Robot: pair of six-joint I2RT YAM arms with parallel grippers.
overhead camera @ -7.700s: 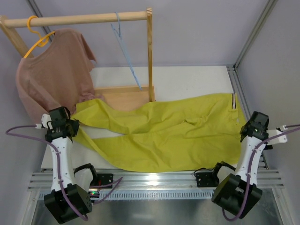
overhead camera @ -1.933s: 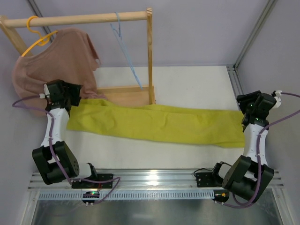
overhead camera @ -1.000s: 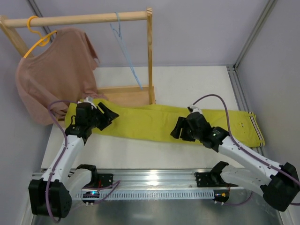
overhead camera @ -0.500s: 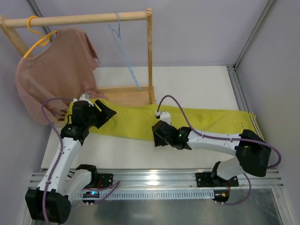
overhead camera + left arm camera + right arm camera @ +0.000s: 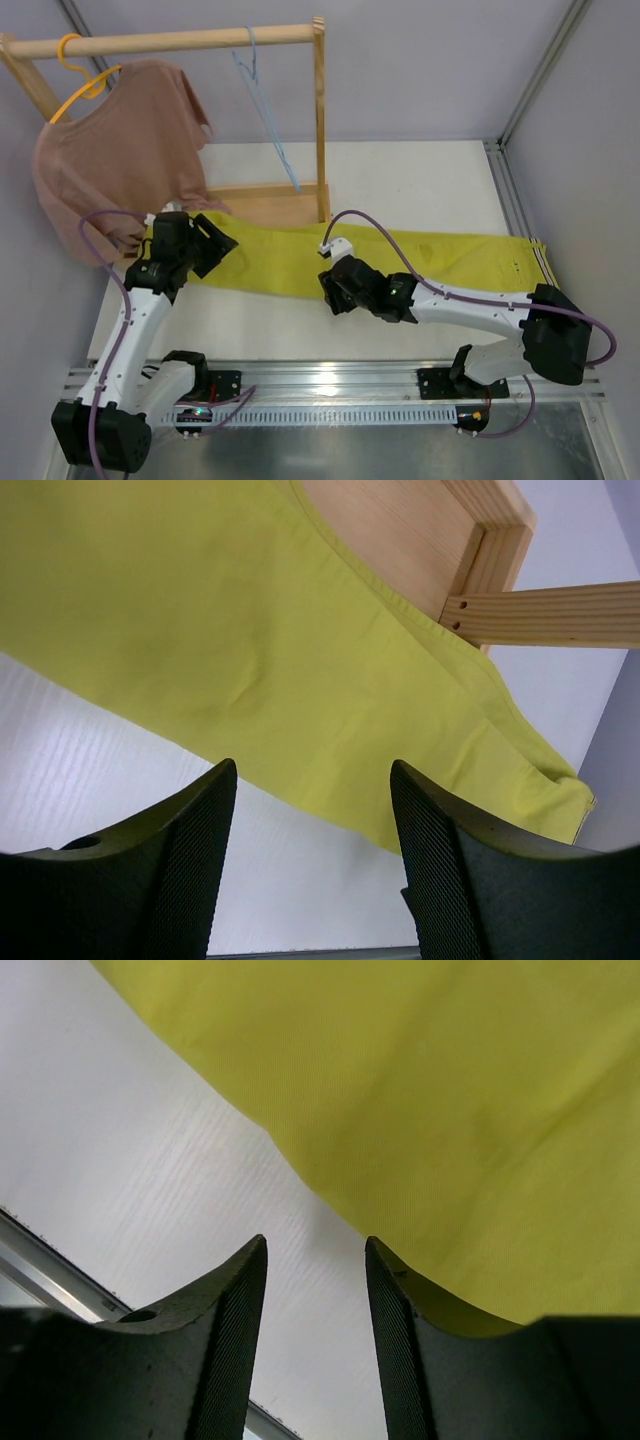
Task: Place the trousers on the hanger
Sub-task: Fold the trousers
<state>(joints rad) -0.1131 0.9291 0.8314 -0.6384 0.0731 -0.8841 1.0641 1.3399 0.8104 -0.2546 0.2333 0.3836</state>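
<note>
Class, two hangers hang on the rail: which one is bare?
The light-blue hanger, near the right post. The yellow hanger at the left carries the pink shirt.

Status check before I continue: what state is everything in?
trousers: folded lengthwise, lying flat on table, not hung.
hanger: empty, hanging on rail.
T-shirt: hung on yellow hanger.
left gripper: open, empty, over trousers.
right gripper: open, empty, at trousers' near edge.

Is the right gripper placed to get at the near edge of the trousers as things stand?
Probably yes. The right gripper is open, and the edge of the trousers lies flat on the table just ahead of it, with nothing in between.
</note>
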